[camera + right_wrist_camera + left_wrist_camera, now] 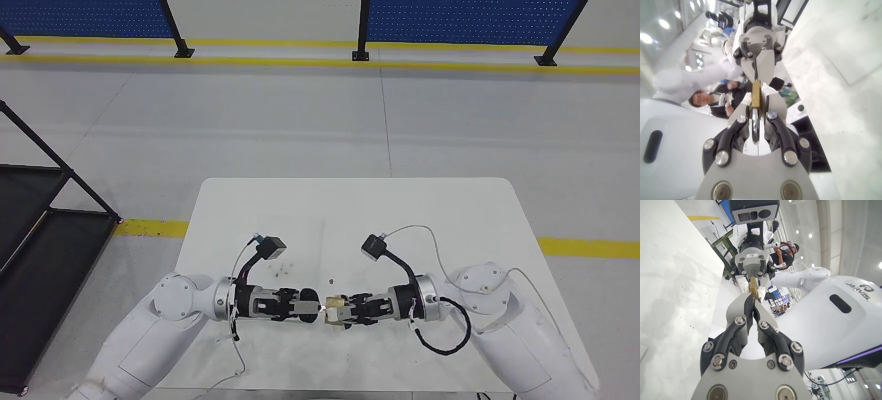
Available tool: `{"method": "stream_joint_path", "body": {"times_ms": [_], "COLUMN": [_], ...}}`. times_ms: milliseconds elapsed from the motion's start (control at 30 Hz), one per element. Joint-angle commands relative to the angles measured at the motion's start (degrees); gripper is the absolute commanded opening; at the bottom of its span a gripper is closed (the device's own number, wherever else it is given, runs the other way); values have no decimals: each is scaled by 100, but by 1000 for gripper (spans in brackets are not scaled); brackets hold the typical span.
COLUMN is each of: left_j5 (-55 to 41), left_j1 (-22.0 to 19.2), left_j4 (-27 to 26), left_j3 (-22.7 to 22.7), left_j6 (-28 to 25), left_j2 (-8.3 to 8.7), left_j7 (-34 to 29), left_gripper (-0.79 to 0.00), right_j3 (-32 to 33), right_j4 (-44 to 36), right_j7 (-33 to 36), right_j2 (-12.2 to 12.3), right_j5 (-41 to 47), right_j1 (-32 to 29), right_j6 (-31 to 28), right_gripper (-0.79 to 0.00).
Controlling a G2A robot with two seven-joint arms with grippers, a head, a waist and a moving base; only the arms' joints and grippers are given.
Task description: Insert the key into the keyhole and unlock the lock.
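Closest to the right wrist camera is the right gripper (756,92). It is squeezed tight on the lock (755,94), with one of its white fingers (772,102) on each flat side. The lock is a small yellow metal block with hard corners. Its silver loop (755,130) is smooth and shiny and points back toward the wrist.

The left gripper (752,300) faces it, tip to tip. Its black pads (748,306) have bumpy ridges and are pressed together with almost no gap. They pinch the key (756,76), which shows as a thin dark sliver from those tips to the end of the lock (it is too small to tell if it sits inside the keyhole).

From above, both grippers meet over the near part of the table (450,220), about halfway between its left and right sides. The lock (335,300) is between them. The near edge is close to the arms. Much more white top lies open toward the far edge and out to both sides. The table is white and smooth with round corners. A few tiny dark specks (285,268) lie on it just past the left gripper (312,304). On the floor to the left, well apart from the table, stands a black rack (40,230).
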Motion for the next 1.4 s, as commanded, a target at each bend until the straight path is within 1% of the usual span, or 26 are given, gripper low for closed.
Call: {"method": "stream_joint_path", "body": {"times_ms": [0, 133, 567, 867, 1167, 1367], "left_j5": [-1, 20, 433, 839, 1089, 1372], "left_j1": [-4, -23, 20, 150, 244, 344], "left_j4": [4, 16, -49, -219, -334, -472], "left_j3": [13, 20, -20, -111, -194, -291], "left_j6": [-3, -31, -409, -832, -1019, -1156], "left_j2": [-3, -6, -7, -1, 20, 33], "left_j7": [-4, 3, 209, 545, 729, 984], "left_gripper": [-785, -785, -785, -785, -785, -785], "right_j3": [-13, -29, -7, 6, 8, 16], "right_j4": [0, 6, 35, 24, 58, 84], "right_j7": [-3, -30, -112, -166, -234, -275], "right_j2": [1, 2, 15, 26, 29, 31], "right_j5": [-4, 16, 163, 178, 217, 250], "right_j1": [-1, -6, -33, -44, -42, -41], "right_j6": [4, 1, 29, 77, 77, 55], "right_gripper": [-785, -785, -785, -785, -785, -785]}}
